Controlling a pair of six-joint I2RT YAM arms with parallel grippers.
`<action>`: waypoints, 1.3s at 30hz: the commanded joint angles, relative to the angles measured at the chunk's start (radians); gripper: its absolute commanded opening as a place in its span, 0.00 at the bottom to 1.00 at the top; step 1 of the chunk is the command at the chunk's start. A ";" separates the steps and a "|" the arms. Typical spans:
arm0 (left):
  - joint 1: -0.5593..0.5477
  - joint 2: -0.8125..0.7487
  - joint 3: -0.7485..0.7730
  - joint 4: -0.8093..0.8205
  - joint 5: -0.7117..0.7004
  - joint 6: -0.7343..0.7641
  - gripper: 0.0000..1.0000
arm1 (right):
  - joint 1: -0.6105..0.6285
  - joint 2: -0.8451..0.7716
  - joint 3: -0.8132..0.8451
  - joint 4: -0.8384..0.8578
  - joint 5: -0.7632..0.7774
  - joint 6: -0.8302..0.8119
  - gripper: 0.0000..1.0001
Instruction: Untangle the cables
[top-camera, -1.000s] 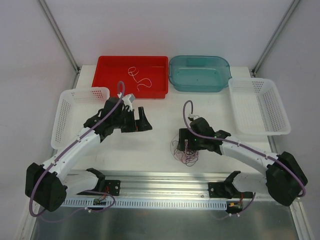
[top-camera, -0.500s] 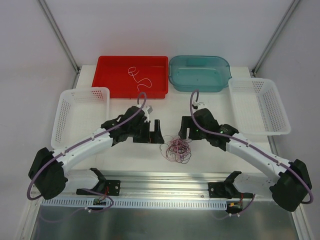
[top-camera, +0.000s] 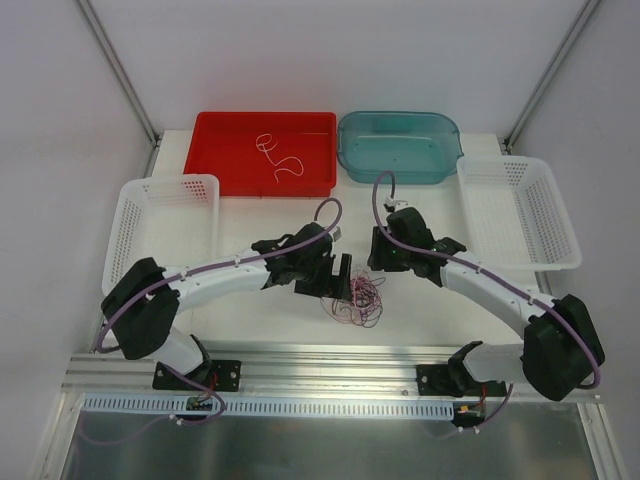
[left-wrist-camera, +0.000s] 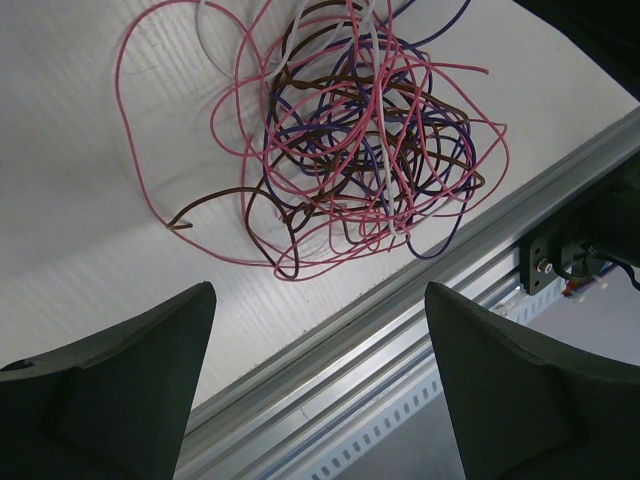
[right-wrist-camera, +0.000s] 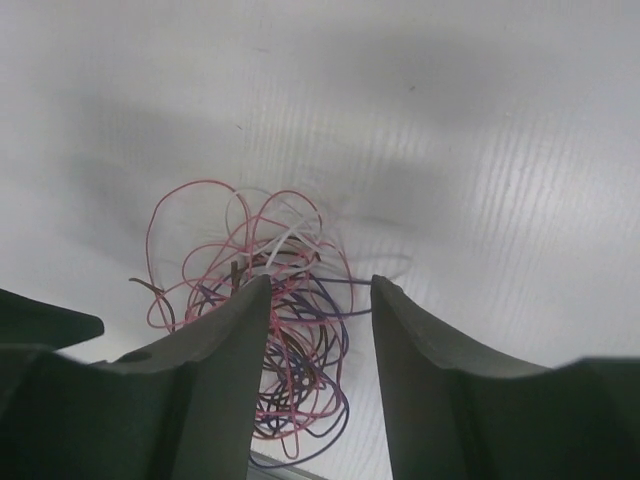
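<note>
The cables (top-camera: 358, 298) lie as one loose tangle of pink, purple, dark brown and white wires near the table's front edge. In the left wrist view the cables (left-wrist-camera: 350, 140) rest just beyond my left gripper (left-wrist-camera: 318, 290), which is open with nothing between its fingers. That left gripper (top-camera: 343, 273) is at the tangle's left side. My right gripper (top-camera: 376, 260) hovers at the tangle's upper right. Its jaws are partly narrowed but apart, and loops of the cables (right-wrist-camera: 300, 330) show in the gap of the right gripper (right-wrist-camera: 320, 285). One separate white cable (top-camera: 278, 158) lies in the red tray (top-camera: 215, 165).
A teal bin (top-camera: 400, 160) stands beside the red tray at the back. White mesh baskets sit at the left (top-camera: 150, 230) and right (top-camera: 520, 215). An aluminium rail (top-camera: 330, 360) runs along the front edge, close below the tangle.
My left arm swung right, from near the left basket up to the tangle. My right gripper lifted off the tangle, drew back, and its jaws narrowed.
</note>
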 joint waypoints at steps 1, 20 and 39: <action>-0.019 0.036 0.042 0.033 -0.007 -0.019 0.86 | -0.003 0.046 0.021 0.102 -0.061 -0.051 0.47; -0.035 0.127 0.050 0.053 0.001 -0.015 0.79 | -0.008 0.213 -0.025 0.243 -0.131 -0.109 0.14; -0.036 0.262 0.056 0.087 -0.002 -0.019 0.00 | -0.009 -0.058 0.033 0.041 -0.105 -0.126 0.01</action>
